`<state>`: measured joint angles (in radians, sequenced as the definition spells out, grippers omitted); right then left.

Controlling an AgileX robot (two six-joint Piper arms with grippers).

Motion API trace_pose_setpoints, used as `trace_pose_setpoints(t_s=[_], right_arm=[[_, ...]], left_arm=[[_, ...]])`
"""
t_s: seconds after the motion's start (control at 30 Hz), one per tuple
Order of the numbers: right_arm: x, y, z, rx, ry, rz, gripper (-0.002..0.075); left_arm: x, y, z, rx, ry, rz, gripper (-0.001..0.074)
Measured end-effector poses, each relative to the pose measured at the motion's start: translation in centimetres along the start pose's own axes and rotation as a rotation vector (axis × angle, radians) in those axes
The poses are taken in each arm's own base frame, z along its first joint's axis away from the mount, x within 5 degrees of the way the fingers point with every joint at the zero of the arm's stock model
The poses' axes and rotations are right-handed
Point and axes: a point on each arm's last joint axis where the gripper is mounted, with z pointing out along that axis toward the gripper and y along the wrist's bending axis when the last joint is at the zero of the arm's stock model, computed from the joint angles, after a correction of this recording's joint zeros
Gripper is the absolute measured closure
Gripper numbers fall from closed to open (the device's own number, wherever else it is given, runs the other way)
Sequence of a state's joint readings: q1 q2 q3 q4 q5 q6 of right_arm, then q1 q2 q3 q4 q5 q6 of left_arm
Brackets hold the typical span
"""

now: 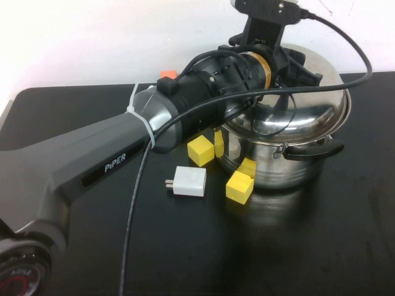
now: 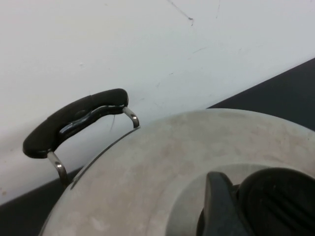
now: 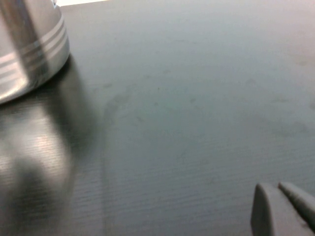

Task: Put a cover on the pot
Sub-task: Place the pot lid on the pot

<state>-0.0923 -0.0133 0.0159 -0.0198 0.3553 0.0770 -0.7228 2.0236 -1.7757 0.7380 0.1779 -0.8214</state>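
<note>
Over pot [image 1: 290, 166]: PiPER left gripper [image 1: 285, 65]; right gripper [image 3: 283, 206] low.

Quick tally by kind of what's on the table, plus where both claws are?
Pot: 1
Lid, on the pot: 1
Yellow blocks: 2
White charger: 1
Orange block: 1
Total: 6
Left claw over the lid; right claw low over the table.
</note>
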Motion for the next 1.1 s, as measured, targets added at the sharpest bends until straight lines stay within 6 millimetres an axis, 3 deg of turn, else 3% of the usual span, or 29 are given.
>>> trace_pose_setpoints(t_s=[1.1], right_arm=[[0.0, 0.0, 0.0, 0.0, 0.0, 0.001, 0.0728]], left_arm=[[-0.01, -0.03, -0.36, -0.035, 0.058, -0.095, 0.0411]])
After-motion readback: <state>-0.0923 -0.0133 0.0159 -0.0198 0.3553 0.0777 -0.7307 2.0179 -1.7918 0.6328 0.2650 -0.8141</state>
